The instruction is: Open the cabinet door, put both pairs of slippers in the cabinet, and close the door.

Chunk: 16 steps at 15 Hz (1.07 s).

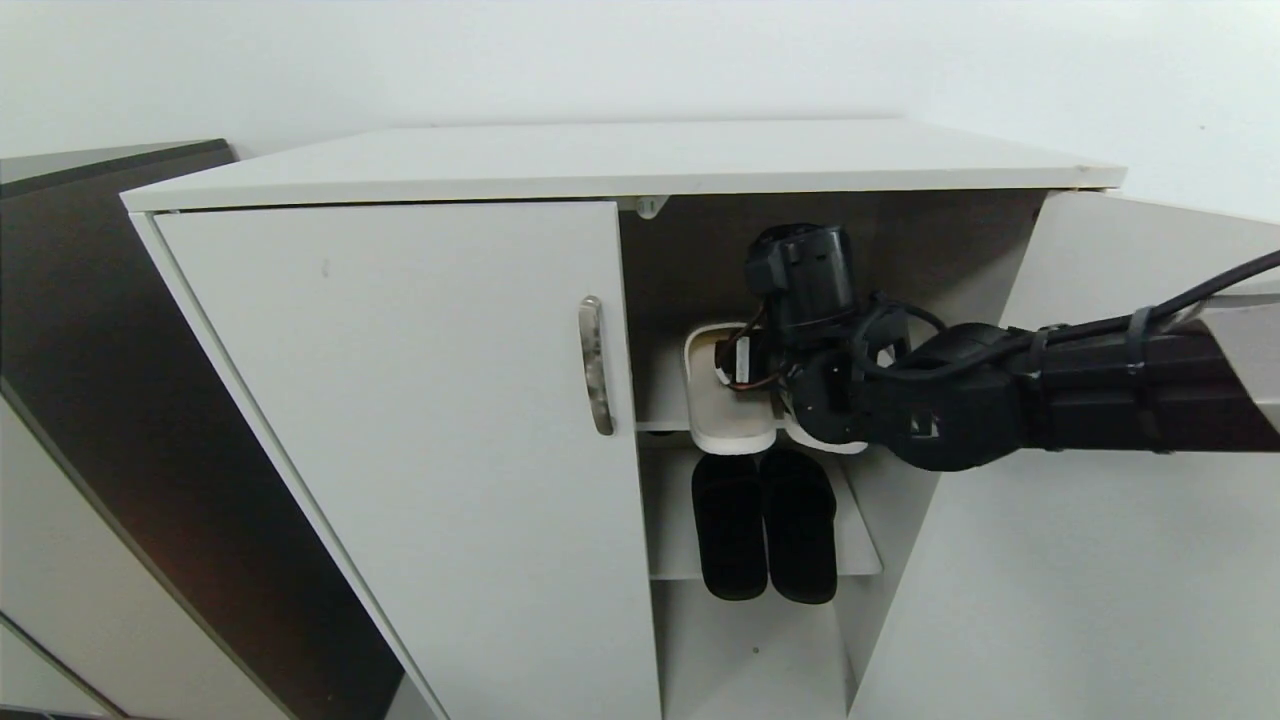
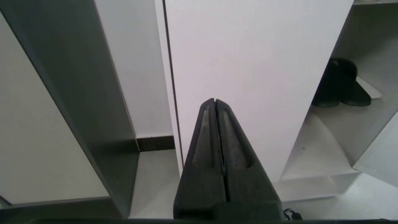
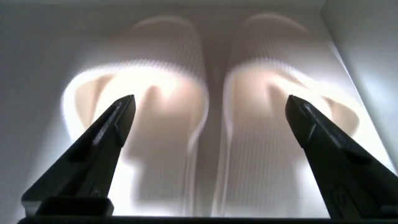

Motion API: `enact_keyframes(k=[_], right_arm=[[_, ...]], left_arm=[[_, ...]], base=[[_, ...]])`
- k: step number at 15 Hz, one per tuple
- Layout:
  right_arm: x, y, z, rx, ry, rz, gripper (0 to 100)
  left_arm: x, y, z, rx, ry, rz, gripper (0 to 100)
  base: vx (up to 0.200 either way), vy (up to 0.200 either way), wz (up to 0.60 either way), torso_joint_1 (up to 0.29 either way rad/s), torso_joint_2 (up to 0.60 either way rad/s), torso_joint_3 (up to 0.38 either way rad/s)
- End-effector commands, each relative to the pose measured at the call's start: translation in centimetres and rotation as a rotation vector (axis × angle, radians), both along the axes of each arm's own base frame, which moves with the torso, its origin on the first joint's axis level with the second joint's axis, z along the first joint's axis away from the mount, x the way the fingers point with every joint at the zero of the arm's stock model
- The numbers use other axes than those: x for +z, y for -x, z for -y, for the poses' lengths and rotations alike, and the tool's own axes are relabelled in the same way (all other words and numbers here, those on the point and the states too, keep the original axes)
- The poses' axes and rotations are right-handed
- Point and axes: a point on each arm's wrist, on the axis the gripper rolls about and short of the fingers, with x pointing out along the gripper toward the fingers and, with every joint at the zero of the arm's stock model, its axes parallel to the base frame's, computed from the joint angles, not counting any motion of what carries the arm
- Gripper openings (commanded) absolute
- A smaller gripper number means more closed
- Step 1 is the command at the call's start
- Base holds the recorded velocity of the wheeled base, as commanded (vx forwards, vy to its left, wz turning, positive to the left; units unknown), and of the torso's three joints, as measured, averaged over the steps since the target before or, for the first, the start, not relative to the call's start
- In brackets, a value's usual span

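Observation:
The white cabinet (image 1: 620, 160) has its right door (image 1: 1120, 420) swung open and its left door (image 1: 420, 450) closed. A black pair of slippers (image 1: 765, 525) lies on the lower shelf, also seen past the closed door as black slippers (image 2: 341, 84). A white pair of slippers (image 1: 725, 400) sits on the upper shelf under my right arm. My right gripper (image 3: 208, 112) is open, its fingers (image 3: 102, 149) spread wide over both white slippers (image 3: 211, 124) without holding them. My left gripper (image 2: 214, 102) is shut and empty, facing the closed left door (image 2: 249, 74).
A metal handle (image 1: 594, 365) is on the closed left door. A dark panel (image 1: 130, 380) leans to the left of the cabinet. The bottom compartment (image 1: 750, 650) below the black slippers holds nothing. Floor shows beside the cabinet base (image 2: 155, 180).

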Motion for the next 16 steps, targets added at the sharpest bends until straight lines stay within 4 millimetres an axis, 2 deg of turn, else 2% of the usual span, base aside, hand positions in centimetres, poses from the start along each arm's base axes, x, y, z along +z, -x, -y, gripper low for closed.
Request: enact_keyframes(k=[1, 2, 5, 8, 10, 14, 16], right_arm=[[2.1, 4.2, 0.6, 0.039, -0.013, 0.02, 100], [2.0, 5.6, 0.7, 0.056, -0.006, 0.014, 0], [1.8, 9.0, 1.5, 0.115, -0.021, 0.033, 0], [0.3, 11.9, 3.8, 0.151, -0.033, 0.037, 0], [-0.7, 12.3, 4.4, 0.165, -0.048, 0.054, 0], [-1.1, 12.2, 4.7, 0.169, -0.036, 0.053, 0], [-1.4, 12.2, 4.7, 0.183, -0.033, 0.045, 0]], left_arm=[[0.0, 0.0, 0.0, 0.001, 0.0, 0.0, 0], [0.0, 0.0, 0.0, -0.001, 0.0, 0.0, 0], [0.0, 0.0, 0.0, -0.001, 0.003, 0.0, 0], [0.0, 0.0, 0.0, -0.001, 0.003, 0.0, 0], [0.0, 0.0, 0.0, -0.001, 0.003, 0.0, 0], [0.0, 0.0, 0.0, -0.001, 0.003, 0.0, 0], [0.0, 0.0, 0.0, -0.001, 0.003, 0.0, 0]], base=[[0.0, 0.0, 0.0, 0.0, 0.0, 0.0], [0.0, 0.0, 0.0, 0.0, 0.0, 0.0], [0.0, 0.0, 0.0, 0.0, 0.0, 0.0], [0.0, 0.0, 0.0, 0.0, 0.0, 0.0], [0.0, 0.0, 0.0, 0.0, 0.0, 0.0], [0.0, 0.0, 0.0, 0.0, 0.0, 0.0], [-0.2, 0.0, 0.0, 0.0, 0.0, 0.005]])
